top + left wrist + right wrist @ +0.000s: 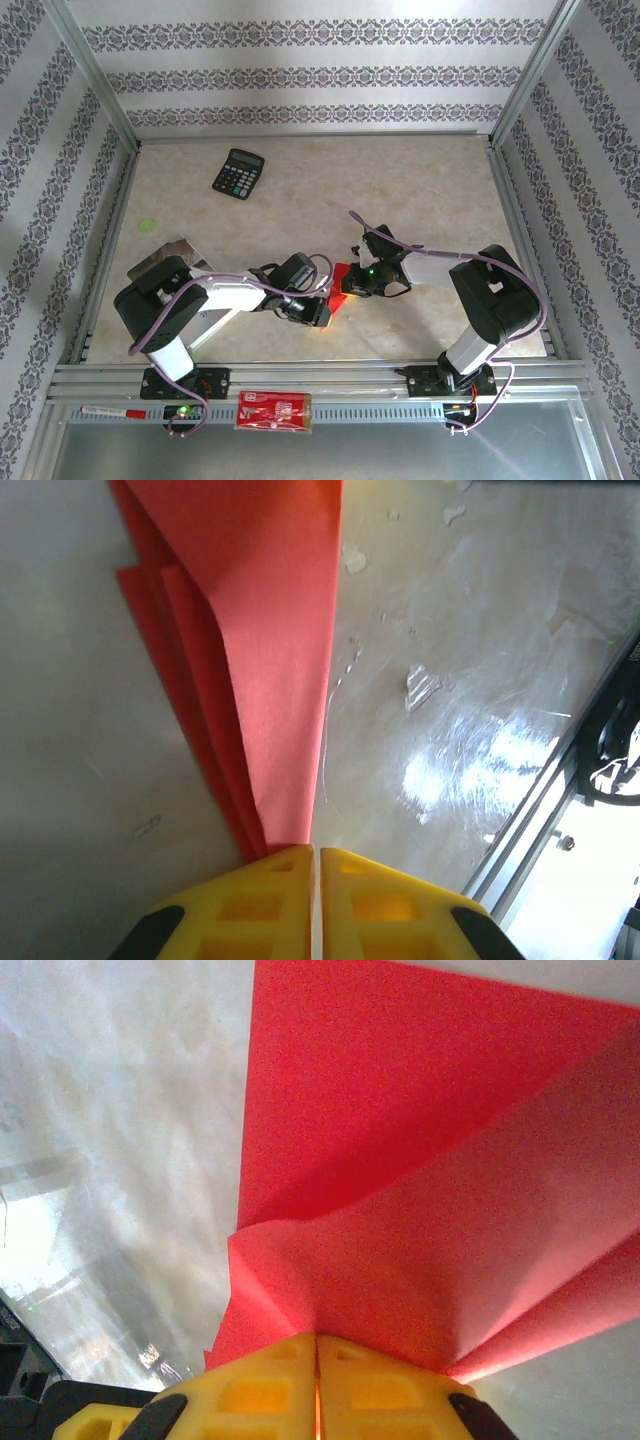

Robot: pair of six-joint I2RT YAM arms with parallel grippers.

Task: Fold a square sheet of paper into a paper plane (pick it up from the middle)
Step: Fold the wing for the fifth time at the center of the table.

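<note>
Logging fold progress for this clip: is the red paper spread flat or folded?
Folded. The red paper shows several stacked layers in the left wrist view and overlapping flaps in the right wrist view.

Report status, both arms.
Left gripper shut on folded red paper. Right gripper shut on the same paper. Calculator far back-left, well apart.

Beige marbled surface (420,190), glossy. Black rectangular calculator with grey keys (238,172) lying flat in far left part, a little askew. Small pale green round spot (148,224) on surface near left edge, well apart from calculator. Red printed rectangular packet (273,410) on ribbed metal ledge (380,408) along near side. Slim white-and-red stick (112,411) on same ledge, further left. Grey-patterned striped wallpaper (300,75) behind.
</note>
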